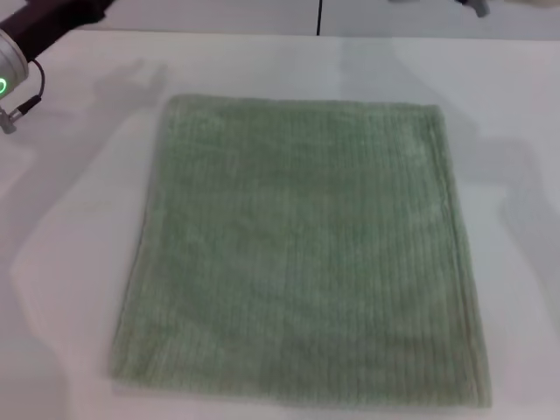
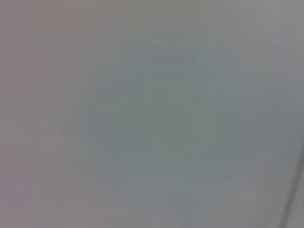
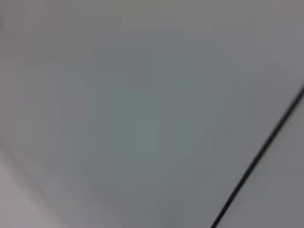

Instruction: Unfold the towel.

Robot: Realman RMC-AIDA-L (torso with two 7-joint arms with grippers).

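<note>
one towel flat on table, roughly square, edges near-parallel w/ table.

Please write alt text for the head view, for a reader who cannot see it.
A pale green towel lies flat on a white table. Part of the left arm shows at the far left corner, apart from the towel.

The towel lies flat on the table, with bare surface open along its left, right and far sides. The left arm sits at the far left corner, well apart from the towel.
</note>
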